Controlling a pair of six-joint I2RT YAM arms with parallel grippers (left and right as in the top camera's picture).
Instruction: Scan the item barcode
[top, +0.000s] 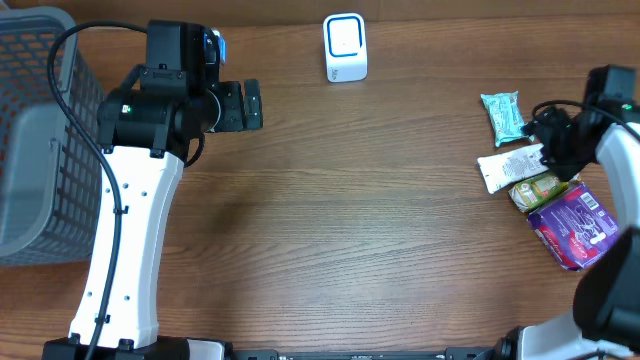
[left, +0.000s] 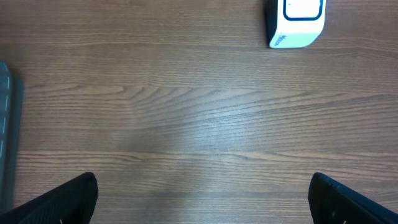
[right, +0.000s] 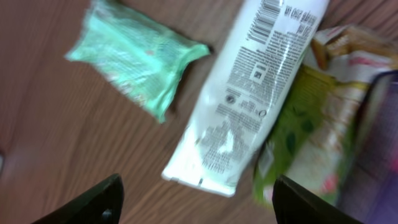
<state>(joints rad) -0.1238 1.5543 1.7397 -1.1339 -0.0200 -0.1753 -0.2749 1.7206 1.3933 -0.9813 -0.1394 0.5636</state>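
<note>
- The basket (top: 40, 150) sits at your far left, well apart from the action. The frame edge cuts it off, and I cannot tell whether anything lies inside.
- Your left gripper (left: 203, 183) hangs wide open and empty over bare table (top: 350, 230), with the scanner (top: 345, 47) ahead of it. There is little risk here.
- Your right gripper (right: 196, 186) hovers with jaws spread, gripping nothing, above the pile at far right.
- The purple packet (top: 572, 225) and green-yellow packet (top: 535, 190) crowd the white pouch (right: 249, 93). If you descend off to that side, you could pinch two items together.
- The white pouch is probably your item, and it looks slick and floppy. Gripped near one end, it may sag or slip on the way to the scanner.
- The green packet (right: 134, 53) lies just beside the pouch, not touching it.
- The barcode (right: 266, 23) faces up but is blurred and sits near the frame edge. The pouch may need turning before the scanner can read it.
</note>
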